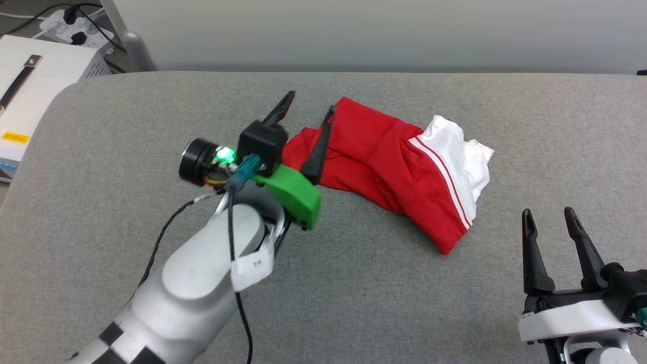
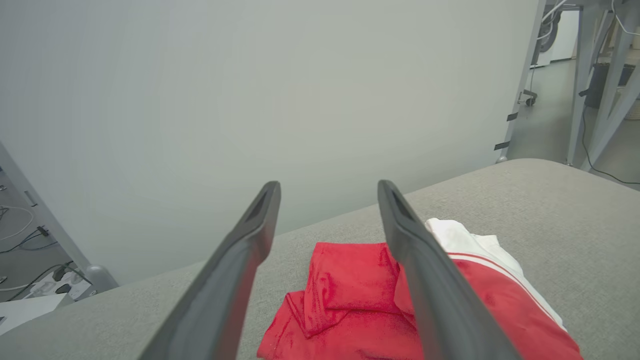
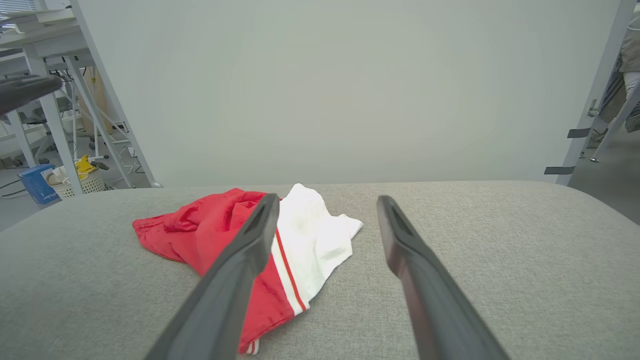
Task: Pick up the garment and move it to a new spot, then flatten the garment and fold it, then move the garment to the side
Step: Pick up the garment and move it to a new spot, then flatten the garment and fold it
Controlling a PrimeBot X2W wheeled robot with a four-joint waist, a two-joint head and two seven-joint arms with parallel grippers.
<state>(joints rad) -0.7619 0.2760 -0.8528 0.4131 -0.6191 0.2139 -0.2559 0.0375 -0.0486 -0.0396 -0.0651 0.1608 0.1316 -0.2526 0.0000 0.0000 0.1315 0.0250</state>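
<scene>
Head view puts the garment (image 1: 384,167) near the middle of the grey surface (image 1: 126,151). It lies crumpled in a loose heap, mostly red, with a white sleeve (image 1: 465,156) and red-white stripes at its right end. We can read no lettering on it in any view.

The left wrist view looks along the garment (image 2: 345,300) from its red end and shows folded layers there, with the surface's far edge and a pale wall behind. The right wrist view shows the garment (image 3: 210,230) from the other side, a red corner nearest, and a blue box (image 3: 35,182) on the floor at far left.

In the head view the left forearm rises from the lower left, its wrist carrying a green part (image 1: 295,194). The left fingers (image 1: 323,136) point up and right over the garment's red end, spread wide and gripping nothing. The right-hand one does not touch the cloth. In their own view the left fingers (image 2: 260,220) stand apart above the red folds.

The right fingers (image 1: 530,237) sit at the lower right, pointing up the view, released and empty, well apart from the garment. Their own view shows the right fingers (image 3: 260,225) splayed high over the surface.
</scene>
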